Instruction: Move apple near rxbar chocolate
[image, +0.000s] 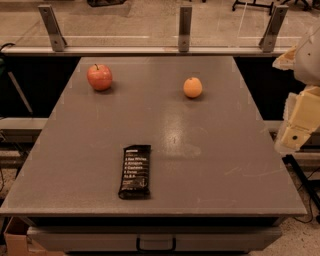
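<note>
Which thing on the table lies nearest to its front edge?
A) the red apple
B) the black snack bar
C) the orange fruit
B: the rxbar chocolate lies near the front, while the apple and the orange fruit sit far back; the gripper is off the right side of the table.

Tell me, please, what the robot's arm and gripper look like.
The gripper, at the right edge beside the table, is blocky cream-yellow plastic with a small dark hole low down. The arm above it is a rounded, paler off-white shell. No markings show.
</note>
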